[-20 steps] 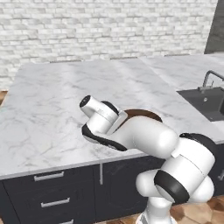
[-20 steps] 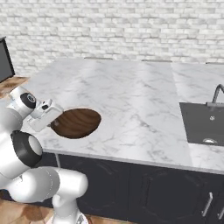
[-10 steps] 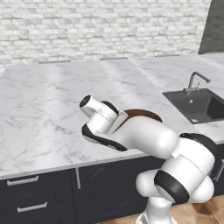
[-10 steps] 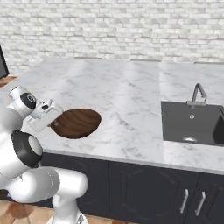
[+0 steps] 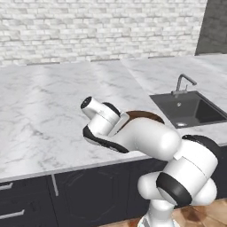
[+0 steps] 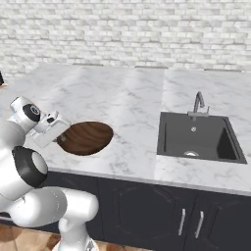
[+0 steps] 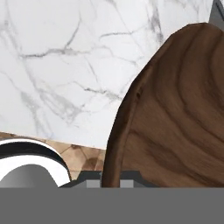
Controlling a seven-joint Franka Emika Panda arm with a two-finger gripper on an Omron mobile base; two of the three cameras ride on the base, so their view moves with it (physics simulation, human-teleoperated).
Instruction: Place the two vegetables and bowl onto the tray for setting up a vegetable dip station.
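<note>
The step in hand looks like the carrying of the bowl (image 6: 86, 138): it is gripped and the tray is not among what can be seen here, so I judge the bowl is on its way to it.

Nearest to the robot, in the hand view, the bowl's (image 7: 175, 118) dark rim runs right down between the two finger tips of the gripper (image 7: 111, 178), which is clenched nearly shut on that thin wooden edge. The grained inside of the bowl spreads away from the rim, up and to the right in that view.

In the right base view the bowl hangs at the front edge of the marble counter (image 6: 132, 105), with the gripper (image 6: 59, 131) at the bowl's left rim. In the left base view a brown sliver of the bowl (image 5: 144, 116) shows behind the arm.

Beyond the bowl, farther along the counter, lies the sink (image 6: 198, 139) with its tap (image 6: 198, 103). Behind the bowl the pale brick wall (image 6: 127, 29) closes the scene.

The next move calls for finding the tray, keeping the bowl level on its thin-rim grip, and setting it down flat before letting go.
</note>
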